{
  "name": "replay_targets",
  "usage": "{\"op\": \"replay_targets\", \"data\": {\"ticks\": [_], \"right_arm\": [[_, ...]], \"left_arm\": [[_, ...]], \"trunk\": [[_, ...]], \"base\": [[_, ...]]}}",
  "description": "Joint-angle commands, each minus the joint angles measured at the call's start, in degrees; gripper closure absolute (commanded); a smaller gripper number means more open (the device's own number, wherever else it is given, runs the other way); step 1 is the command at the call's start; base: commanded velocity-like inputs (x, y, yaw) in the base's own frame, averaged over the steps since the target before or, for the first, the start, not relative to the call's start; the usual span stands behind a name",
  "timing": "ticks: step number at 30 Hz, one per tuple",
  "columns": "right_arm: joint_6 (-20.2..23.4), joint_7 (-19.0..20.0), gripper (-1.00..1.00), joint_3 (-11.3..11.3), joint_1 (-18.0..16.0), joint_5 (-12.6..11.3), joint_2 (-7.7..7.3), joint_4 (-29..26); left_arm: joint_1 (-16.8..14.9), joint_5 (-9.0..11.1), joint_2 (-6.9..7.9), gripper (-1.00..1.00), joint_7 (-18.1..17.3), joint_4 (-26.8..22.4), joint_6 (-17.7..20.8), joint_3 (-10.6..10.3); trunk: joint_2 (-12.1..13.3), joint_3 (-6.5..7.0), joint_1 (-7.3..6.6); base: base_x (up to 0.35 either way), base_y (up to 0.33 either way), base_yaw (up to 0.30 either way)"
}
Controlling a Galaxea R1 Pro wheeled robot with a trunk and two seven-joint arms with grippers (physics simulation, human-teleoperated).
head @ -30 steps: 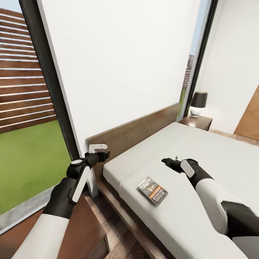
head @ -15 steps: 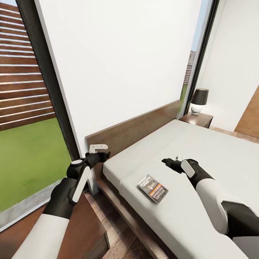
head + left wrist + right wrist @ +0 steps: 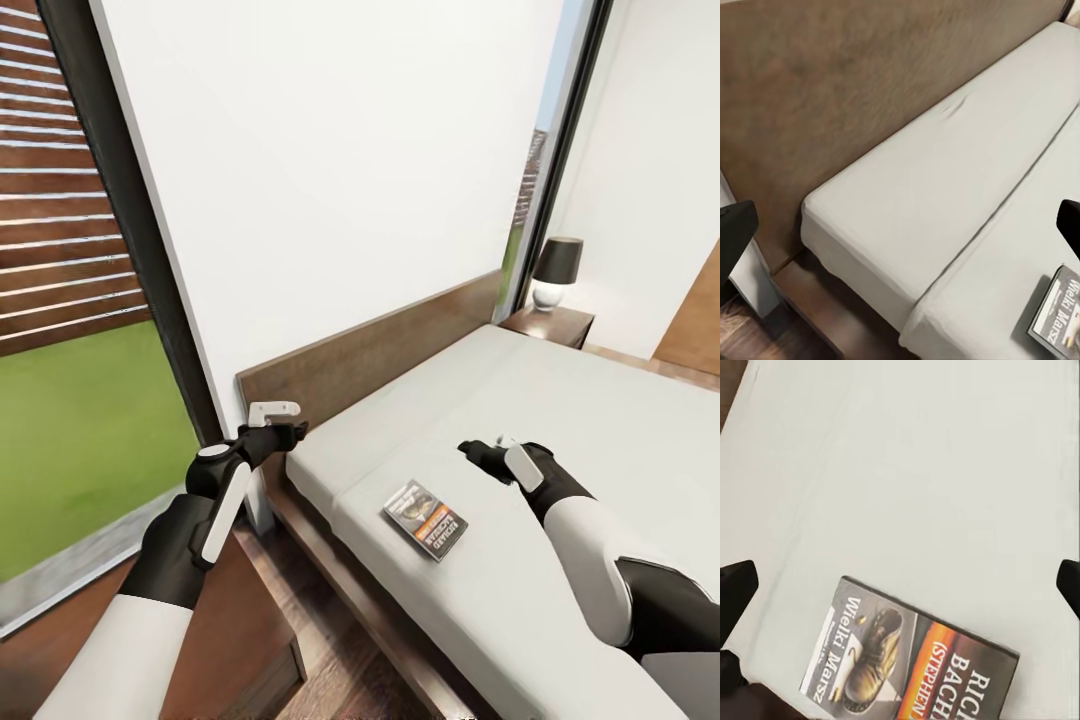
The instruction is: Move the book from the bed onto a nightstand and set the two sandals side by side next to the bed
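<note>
Your right hand has crept a little toward the right of the head frame since a second ago, and the whole picture has tilted slightly, so the lamp and far nightstand sit a touch higher; that part is the camera, not the furniture. Your left hand looks unchanged.

The book lies flat on the light grey mattress of the bed, in the lower middle of the head frame, close to the mattress's near edge. Your right hand hangs above the mattress up and to the right of the book, near it but apart from it. In the right wrist view the book fills the lower part of the frame, with the two dark fingertips at the left and right edges, spread wide and holding nothing.

The book's long axis runs diagonally in the head frame, from upper left to lower right. Its golden picture is at the upper-left end and the orange band with white lettering toward the lower-right end.

Your left hand sits at centre left, in front of the end of the brown headboard. It grips nothing, and its fingertip shows at one frame edge of the left wrist view with another at the opposite edge, so it is released too.
</note>
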Motion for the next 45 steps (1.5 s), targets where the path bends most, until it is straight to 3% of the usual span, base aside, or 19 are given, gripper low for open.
{"op": "replay_targets", "data": {"ticks": [1,10,32,45], "right_arm": [[0.3,-0.8,-1.0,-0.2,0.0,-0.6,0.01,-0.1],[0.3,-3.6,-1.0,-0.5,0.0,-0.6,0.14,-0.3],[0.6,-3.6,-1.0,0.0,0.0,-0.5,0.31,-0.1],[0.5,-3.6,-1.0,0.0,0.0,-0.2,1.23,-0.1]], "left_arm": [[0.0,0.5,0.0,-1.0,0.3,0.0,0.3,0.0],[0.0,0.5,-0.1,-1.0,0.3,0.2,0.3,-0.1],[0.0,0.5,-0.02,-1.0,-1.2,0.1,0.3,-0.2],[0.0,0.5,-0.02,-1.0,-1.5,0.1,0.4,-0.3]], "trunk": [[0.0,-0.15,-0.01],[0.0,-0.98,-0.01],[0.0,-3.0,-0.01],[0.0,-4.19,-0.01]], "base": [[0.0,0.0,0.0],[0.0,0.0,0.0],[0.0,0.0,0.0],[0.0,0.0,0.0]]}}
